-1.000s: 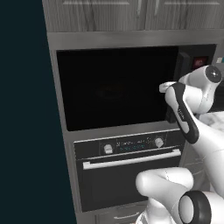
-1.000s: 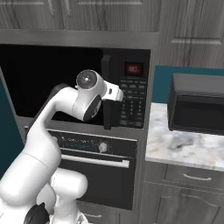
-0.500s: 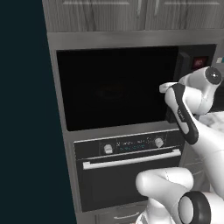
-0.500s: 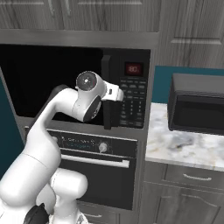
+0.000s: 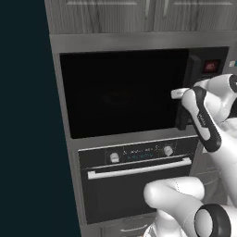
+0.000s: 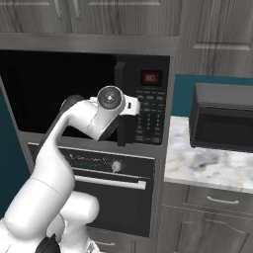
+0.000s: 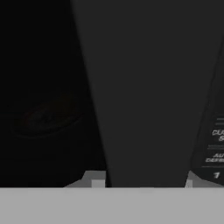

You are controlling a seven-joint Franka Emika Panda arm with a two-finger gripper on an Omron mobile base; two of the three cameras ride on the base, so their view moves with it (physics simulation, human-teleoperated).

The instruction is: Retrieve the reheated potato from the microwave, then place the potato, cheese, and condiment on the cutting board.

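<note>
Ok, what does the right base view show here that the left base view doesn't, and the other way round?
Right base view: a grey-white marble counter carrying a black box-shaped appliance, plus the microwave's button keypad. Left base view: the oven's left knob and its silver bar handle at full width. Both: the wide black built-in microwave, its red display, the black oven below, and the two-finger gripper shut on the microwave's dark vertical door handle.

shut microwave (image 5: 122,95) door, handle (image 7: 144,92) blocking fingers (image 7: 97,180)
</note>
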